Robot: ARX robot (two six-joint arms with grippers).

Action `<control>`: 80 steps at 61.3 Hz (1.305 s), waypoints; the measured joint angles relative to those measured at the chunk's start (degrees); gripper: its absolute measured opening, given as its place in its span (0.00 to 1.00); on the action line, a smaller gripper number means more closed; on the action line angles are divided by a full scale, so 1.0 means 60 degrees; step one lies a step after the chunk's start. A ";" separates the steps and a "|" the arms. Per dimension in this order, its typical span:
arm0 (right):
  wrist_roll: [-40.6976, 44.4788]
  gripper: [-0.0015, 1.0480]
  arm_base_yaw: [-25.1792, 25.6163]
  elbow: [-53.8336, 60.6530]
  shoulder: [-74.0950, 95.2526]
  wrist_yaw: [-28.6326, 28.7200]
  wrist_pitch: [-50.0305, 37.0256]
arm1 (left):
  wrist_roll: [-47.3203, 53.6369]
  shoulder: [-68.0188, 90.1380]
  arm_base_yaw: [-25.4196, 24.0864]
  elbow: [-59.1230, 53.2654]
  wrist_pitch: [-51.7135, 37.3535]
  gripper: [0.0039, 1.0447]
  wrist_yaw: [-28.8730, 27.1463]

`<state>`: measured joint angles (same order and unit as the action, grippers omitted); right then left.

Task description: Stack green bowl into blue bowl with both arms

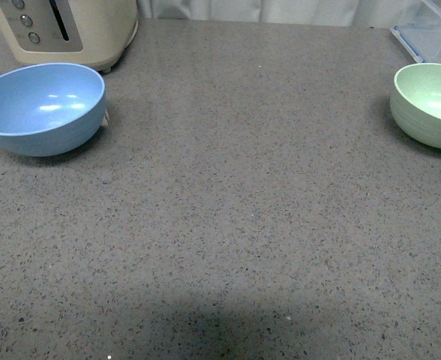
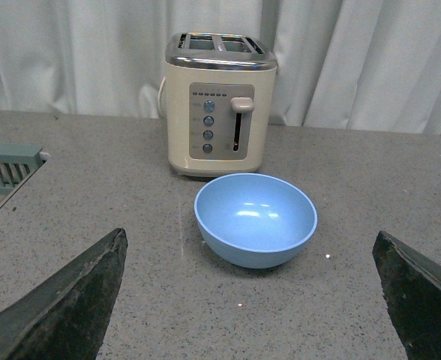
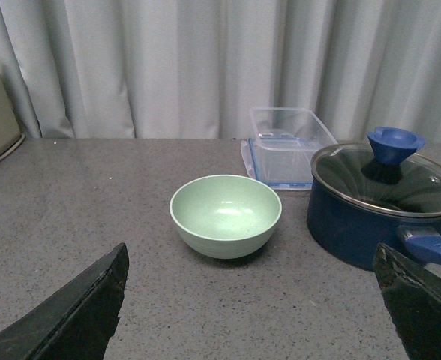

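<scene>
Left end effector is spread wide and empty, facing the blue bowl just beside the toaster. Right end effector, likewise spread, faces the green bowl, well apart across the table.

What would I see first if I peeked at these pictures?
Two bowls sit far apart on the grey counter: the blue bowl at the left, before a cream toaster, and the green bowl at the right. Near the green bowl stands a dark blue pot.

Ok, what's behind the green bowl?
A clear container with blue edging stands behind the green bowl, and the curtain is beyond that. The container looks empty. The bowl hides little or nothing of it.
</scene>
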<state>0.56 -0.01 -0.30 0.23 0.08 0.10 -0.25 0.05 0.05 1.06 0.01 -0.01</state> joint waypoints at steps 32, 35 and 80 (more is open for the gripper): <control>0.0000 0.91 0.0000 0.0000 0.0000 0.0000 0.0000 | 0.0000 0.0000 0.0000 0.0000 0.0000 0.94 0.0000; 0.0000 0.91 0.0000 0.0000 0.0000 0.0000 0.0000 | 0.0000 0.0000 0.0000 0.0000 0.0000 0.94 0.0000; 0.0000 0.91 0.0000 0.0000 0.0000 0.0004 0.0000 | -0.3872 0.7326 0.0098 0.2608 -0.0477 0.94 -0.1009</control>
<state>0.56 -0.01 -0.30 0.23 0.10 0.10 -23.49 44.01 0.64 16.71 -2.85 -6.07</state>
